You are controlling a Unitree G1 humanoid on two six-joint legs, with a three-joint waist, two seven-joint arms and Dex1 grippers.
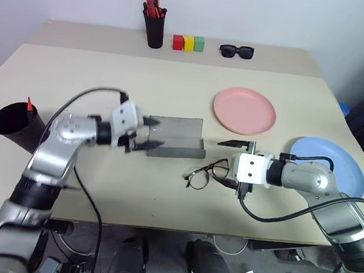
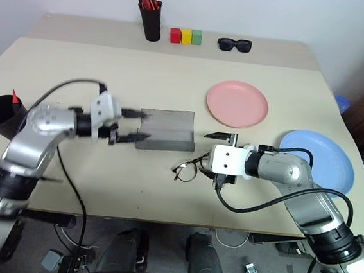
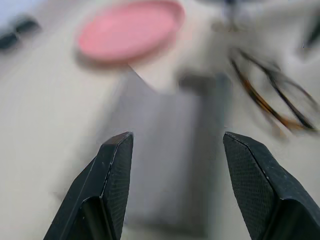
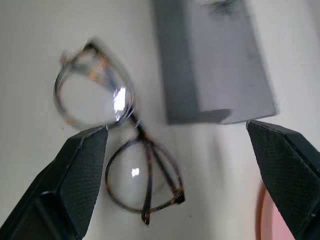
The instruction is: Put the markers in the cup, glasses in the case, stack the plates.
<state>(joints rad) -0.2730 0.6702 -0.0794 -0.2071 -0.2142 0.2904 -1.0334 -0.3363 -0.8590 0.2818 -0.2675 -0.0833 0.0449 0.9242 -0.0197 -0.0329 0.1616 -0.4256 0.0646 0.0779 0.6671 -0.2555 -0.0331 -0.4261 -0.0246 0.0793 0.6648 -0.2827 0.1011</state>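
Risk: right gripper [image 1: 233, 160] is spread wide beside the glasses [image 1: 207, 173] — thin wire frame lying flat on the table [image 1: 111, 71], so a pinch could skid off or bend a temple. The case [image 1: 176, 138] sits open at 11 o'clock from the glasses; nothing pins it, so a nudge could shift it.

Left gripper [image 1: 148, 135] points level at the case's left end, jaws apart, holding nothing. Right arm reaches in low from 3 o'clock, fingers released. Pink plate [image 1: 244, 110] and blue plate [image 1: 328, 163] unstacked; cup [image 1: 15, 127] upright at far left, 1 red marker tip [image 1: 30, 104] at its rim.
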